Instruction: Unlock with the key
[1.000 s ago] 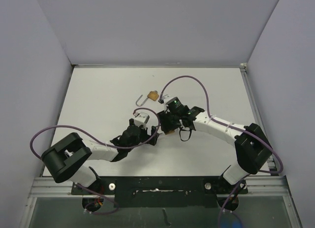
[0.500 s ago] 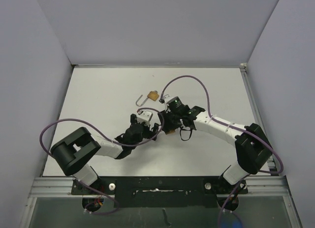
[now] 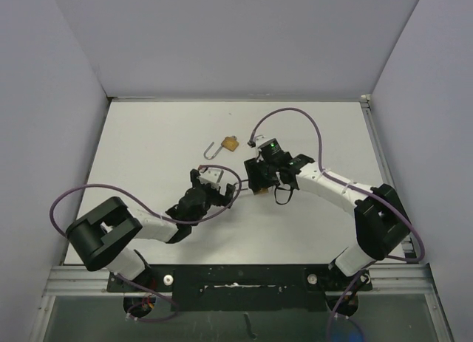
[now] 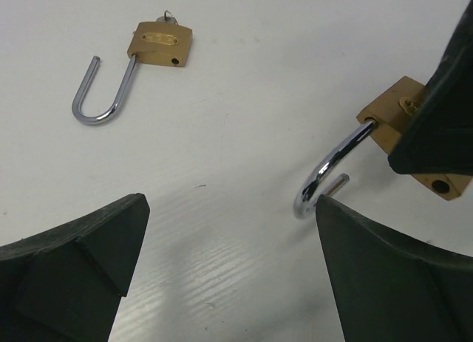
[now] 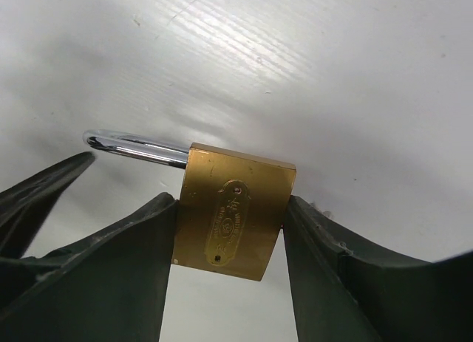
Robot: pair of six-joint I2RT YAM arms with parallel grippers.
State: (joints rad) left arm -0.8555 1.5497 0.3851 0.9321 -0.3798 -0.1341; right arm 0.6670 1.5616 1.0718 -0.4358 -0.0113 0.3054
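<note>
My right tool (image 5: 233, 235) is clamped partway closed on the brass body of a padlock (image 5: 235, 213), whose shackle (image 5: 137, 148) points to 9 o'clock. My left tool (image 4: 230, 224) gapes wide and empty over the table (image 4: 244, 98). A second padlock (image 4: 161, 44), with a key (image 4: 168, 17) in it, lies at 11 o'clock.

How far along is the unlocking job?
Looks done: the loose padlock lies with its shackle swung open. In hand: the right gripper clamps a second padlock, also sprung open. The left gripper hangs open, empty. Little seems left, perhaps setting it down.
</note>
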